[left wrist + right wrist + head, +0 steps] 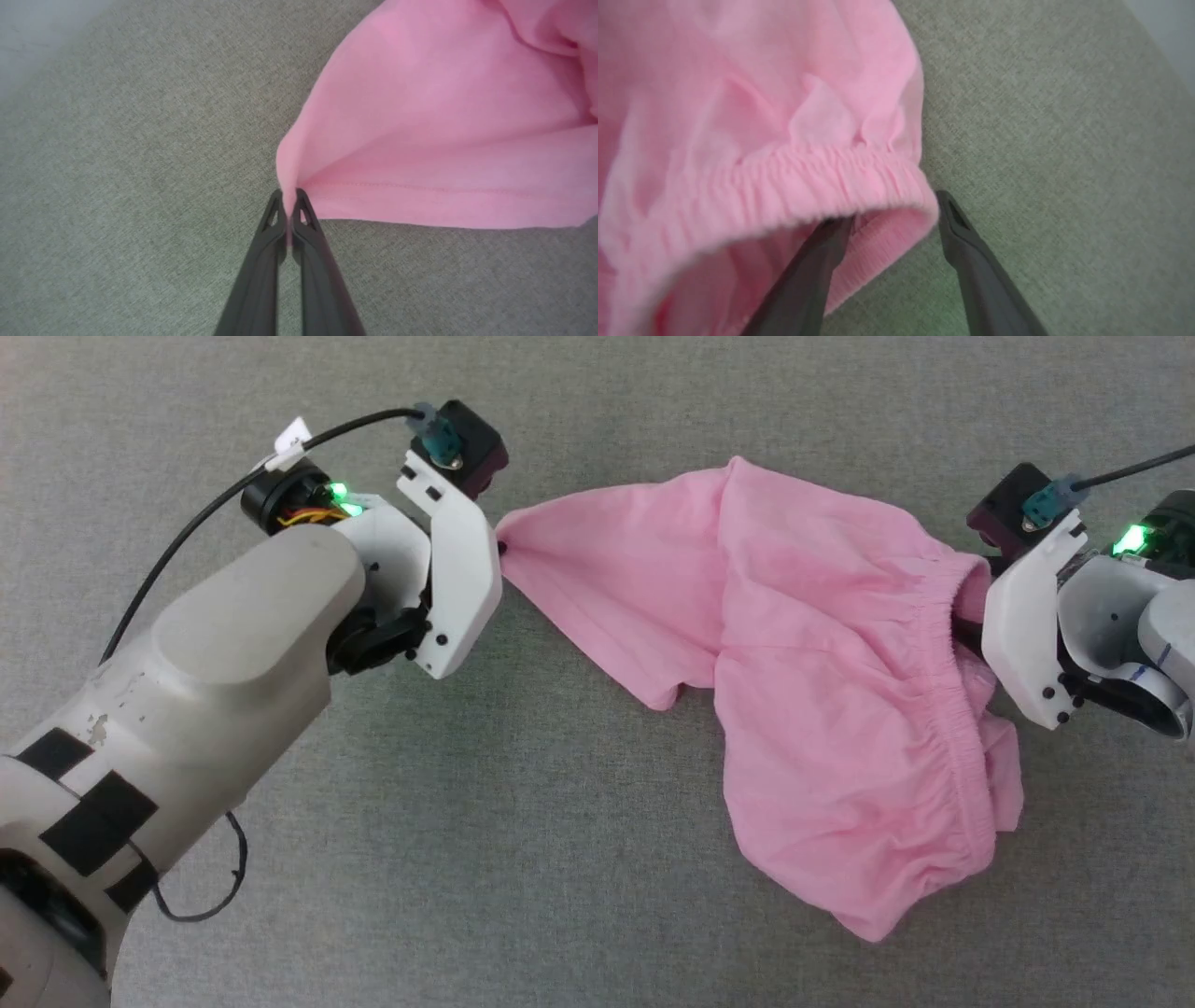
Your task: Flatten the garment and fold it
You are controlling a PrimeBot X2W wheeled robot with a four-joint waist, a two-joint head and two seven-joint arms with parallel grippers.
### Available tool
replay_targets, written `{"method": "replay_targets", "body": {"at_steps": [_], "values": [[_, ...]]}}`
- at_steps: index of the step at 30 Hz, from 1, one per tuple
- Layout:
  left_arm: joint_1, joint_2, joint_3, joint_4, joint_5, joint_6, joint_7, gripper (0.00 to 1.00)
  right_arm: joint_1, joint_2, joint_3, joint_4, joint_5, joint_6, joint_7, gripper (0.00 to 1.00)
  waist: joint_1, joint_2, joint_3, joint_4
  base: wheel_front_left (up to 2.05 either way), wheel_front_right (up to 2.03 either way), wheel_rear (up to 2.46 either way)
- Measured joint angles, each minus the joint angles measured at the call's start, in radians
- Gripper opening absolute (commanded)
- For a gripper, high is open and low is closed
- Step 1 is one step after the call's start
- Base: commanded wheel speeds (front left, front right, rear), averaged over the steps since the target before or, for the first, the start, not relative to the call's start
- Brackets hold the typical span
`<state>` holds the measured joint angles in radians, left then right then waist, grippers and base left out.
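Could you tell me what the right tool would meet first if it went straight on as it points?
Probably the waistband of the garment: the right tool has open fingers straddling its end, one seemingly inside the opening.

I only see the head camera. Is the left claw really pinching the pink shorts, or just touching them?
Observer: Pinching. In the left wrist view the left gripper is shut on a corner of the garment, beside its stitched hem.
Operator: And the right one? I can't see its fingers.
Observer: The right gripper is open: one finger is tucked inside the waistband, the other outside it over the grey surface.
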<state>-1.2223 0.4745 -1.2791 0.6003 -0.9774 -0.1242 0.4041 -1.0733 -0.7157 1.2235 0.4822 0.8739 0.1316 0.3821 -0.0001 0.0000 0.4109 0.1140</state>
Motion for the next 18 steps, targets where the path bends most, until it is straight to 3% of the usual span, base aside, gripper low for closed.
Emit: {"method": "replay_targets", "body": {"at_steps": [1, 2, 12, 18], "values": [[0.000, 0.000, 0.000, 0.003, 0.000, 0.000, -0.001, 0.00, -0.004, -0.001, 0.005, 0.003, -0.002, 0.000, -0.017, 0.22, 0.0001, 0.0000, 0.000, 0.002, 0.00, 0.00, 0.00], [0.002, 0.000, 0.000, 0.006, 0.000, 0.000, -0.004, 0.00, -0.005, 0.000, 0.011, 0.007, -0.002, 0.000, -0.042, 0.00, 0.0000, 0.0000, -0.002, 0.002, 0.00, 0.00, 0.00], [0.030, 0.008, -0.001, 0.075, 0.004, 0.000, -0.178, 0.00, -0.021, 0.021, 0.044, 0.101, -0.091, 0.001, -0.466, 0.00, 0.0002, 0.0000, -0.087, -0.025, 0.00, 0.00, 0.00], [0.000, 0.015, 0.015, 0.118, 0.034, 0.000, -0.329, 0.00, -0.080, 0.013, -0.003, 0.119, -0.112, 0.001, -0.603, 0.00, 0.0001, 0.0001, -0.166, -0.048, 0.00, 0.00, 0.00]]}}
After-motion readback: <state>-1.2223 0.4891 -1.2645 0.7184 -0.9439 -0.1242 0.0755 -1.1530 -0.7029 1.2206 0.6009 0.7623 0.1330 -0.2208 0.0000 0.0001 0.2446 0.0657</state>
